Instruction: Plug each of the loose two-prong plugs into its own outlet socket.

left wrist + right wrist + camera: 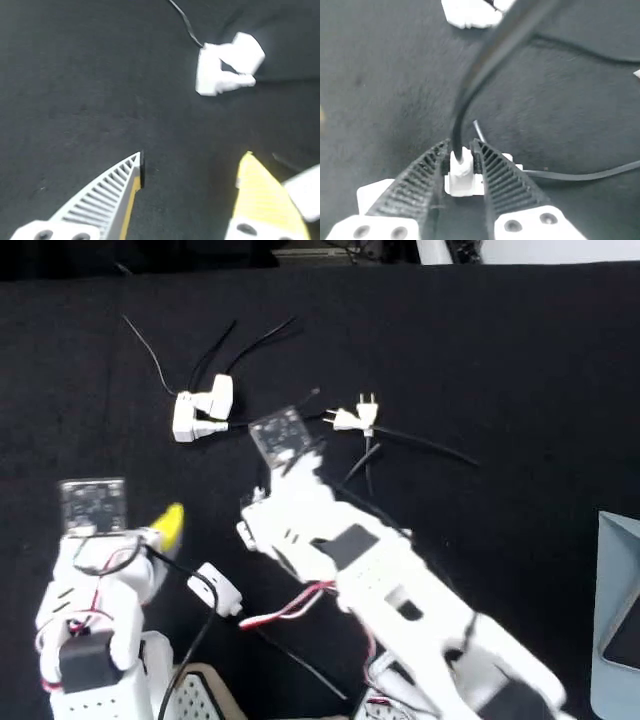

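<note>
- Closest to the right wrist lens: right gripper [460, 150], its black ribbed fingers [502, 180] pressed in from both sides on a white plug [460, 167], prongs out of sight.
- Leaving that plug, a black cord [472, 85], thick and blurred, running back toward the lens.
- Directly beneath the plug and touching it, a white block [463, 186] held up off the black cloth [380, 75]; cannot tell whether the plug is seated in it.
- Left gripper [192, 160] low over bare cloth, fingers spread wide with nothing between them: a yellow finger [260, 195] and a grey ribbed finger [112, 187].
- Beyond the left gripper and well apart from it, a pair of white sockets [225, 70], touching each other at an angle, with a thin black lead coming off one.
- Seen from the high view, that same pair just to the left of the right arm's wrist.
- Just to the right of that wrist, two loose plugs [345, 421] side by side on the cloth, prongs bare, black cords trailing off to the right.
- Between the two arms and nearer the left one, a white connector [216, 590] on its own black cord, lying on the cloth, apart from both grippers.
</note>
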Controlling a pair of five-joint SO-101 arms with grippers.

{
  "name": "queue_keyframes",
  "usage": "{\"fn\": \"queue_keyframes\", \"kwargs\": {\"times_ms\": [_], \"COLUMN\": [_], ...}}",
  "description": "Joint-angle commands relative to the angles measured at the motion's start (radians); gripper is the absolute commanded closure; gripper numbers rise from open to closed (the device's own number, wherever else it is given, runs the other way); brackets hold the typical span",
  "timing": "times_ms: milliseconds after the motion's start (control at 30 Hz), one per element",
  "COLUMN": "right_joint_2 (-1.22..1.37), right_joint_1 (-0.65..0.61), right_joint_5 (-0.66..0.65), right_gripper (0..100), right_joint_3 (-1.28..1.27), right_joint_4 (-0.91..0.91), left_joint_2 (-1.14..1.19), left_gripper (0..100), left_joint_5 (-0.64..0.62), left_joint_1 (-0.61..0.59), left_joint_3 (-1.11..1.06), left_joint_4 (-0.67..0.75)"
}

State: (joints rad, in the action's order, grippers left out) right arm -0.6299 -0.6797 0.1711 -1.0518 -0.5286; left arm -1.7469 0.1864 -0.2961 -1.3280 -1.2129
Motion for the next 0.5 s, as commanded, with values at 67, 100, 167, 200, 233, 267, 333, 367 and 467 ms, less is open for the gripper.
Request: {"fn": "queue_keyframes", "kwargs": {"times_ms": [67,100,167,200,233,267,333,367,467], "right_joint_2": [-0.214,-0.232,-0.254,-0.260,-0.265,-0.265,-0.266,-0.266,-0.266], "right_joint_1": [0.104,0.129,0.172,0.189,0.201,0.204,0.210,0.212,0.213], "right_joint_5": [0.006,0.008,0.008,0.008,0.008,0.008,0.008,0.008,0.009], "right_gripper": [98.6,98.6,98.6,98.6,98.6,98.6,98.6,98.6,98.6], "right_joint_3": [0.031,0.031,0.030,0.024,0.013,0.004,-0.010,-0.016,-0.033], "right_joint_4": [-0.126,-0.137,-0.150,-0.149,-0.144,-0.144,-0.144,-0.143,-0.129], "left_joint_2": [0.011,0.015,0.046,0.074,0.107,0.149,0.244,0.295,0.446], "left_gripper": [65,65,65,65,65,64,64,64,65], "left_joint_5": [0.114,0.135,0.175,0.195,0.215,0.235,0.270,0.281,0.301], "left_joint_1": [0.114,0.120,0.133,0.142,0.153,0.168,0.199,0.213,0.240], "left_joint_3": [-0.048,-0.048,-0.047,-0.042,-0.039,-0.038,-0.018,-0.004,0.061], "left_joint_4": [0.025,0.023,0.021,0.021,0.023,0.025,0.025,0.025,0.025]}}
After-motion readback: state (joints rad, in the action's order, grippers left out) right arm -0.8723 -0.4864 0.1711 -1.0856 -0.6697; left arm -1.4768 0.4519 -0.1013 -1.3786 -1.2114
